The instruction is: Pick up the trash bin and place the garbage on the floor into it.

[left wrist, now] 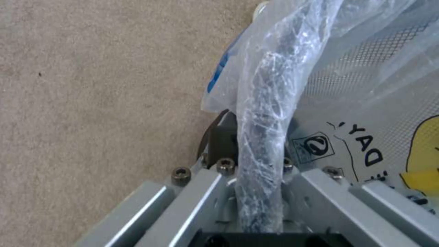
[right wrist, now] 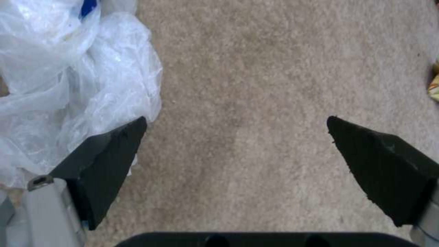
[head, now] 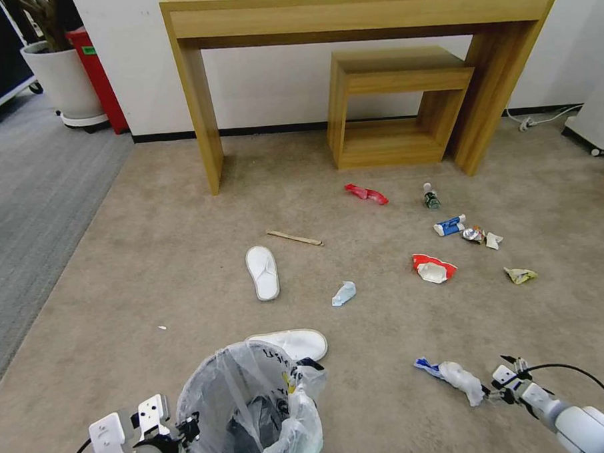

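The left gripper [head: 188, 428] clamped the trash bin [head: 250, 409] by its bagged rim at seven o'clock; the right gripper [head: 499, 379] gaped wide beside a crumpled plastic bag [head: 455, 375] at four o'clock.

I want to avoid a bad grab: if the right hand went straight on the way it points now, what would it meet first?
Probably the crumpled clear plastic bag. The open right hand points at it in the head view, and the bag already lies against one finger in the right wrist view. Between the fingers lies bare carpet, so depth is uncertain.
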Tool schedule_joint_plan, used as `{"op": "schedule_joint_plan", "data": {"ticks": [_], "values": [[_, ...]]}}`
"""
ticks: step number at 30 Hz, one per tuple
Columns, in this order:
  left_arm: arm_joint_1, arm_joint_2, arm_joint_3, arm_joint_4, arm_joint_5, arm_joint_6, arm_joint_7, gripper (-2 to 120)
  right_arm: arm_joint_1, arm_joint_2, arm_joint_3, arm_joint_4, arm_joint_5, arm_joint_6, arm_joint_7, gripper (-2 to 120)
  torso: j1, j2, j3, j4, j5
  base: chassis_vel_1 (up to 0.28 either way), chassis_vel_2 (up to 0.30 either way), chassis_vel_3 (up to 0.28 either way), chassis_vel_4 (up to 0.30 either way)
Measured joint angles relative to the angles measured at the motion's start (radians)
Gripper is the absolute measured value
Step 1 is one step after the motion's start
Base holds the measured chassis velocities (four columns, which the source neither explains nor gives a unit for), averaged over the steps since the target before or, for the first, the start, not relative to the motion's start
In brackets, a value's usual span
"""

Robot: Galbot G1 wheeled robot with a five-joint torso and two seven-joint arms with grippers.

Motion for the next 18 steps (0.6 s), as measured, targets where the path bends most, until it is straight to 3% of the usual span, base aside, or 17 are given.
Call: {"op": "schedule_joint_plan", "data": {"ticks": [14,15,18], "values": [[-0.014,0.005,0.029,0.019,0.019,-0.005,0.004,0,-0.001,0.025,-0.033,0.013,0.028,0.001,-0.014,100,0.0,0.0,0.0,-0.0004,-0.0001,0.0,0.0,0.0,0.0],[-0.013,0.006,0.03,0.022,0.023,-0.007,0.004,0,0.011,0.038,-0.038,0.0,0.028,0.001,-0.013,100,0.0,0.0,0.0,-0.0005,-0.002,0.0,0.0,0.0,0.0],[-0.011,0.007,0.032,0.023,0.027,-0.009,0.005,0,0.025,0.052,-0.048,-0.015,0.026,0.003,-0.002,100,0.0,0.0,0.0,-0.001,-0.0023,0.0,0.0,0.0,0.0]]}}
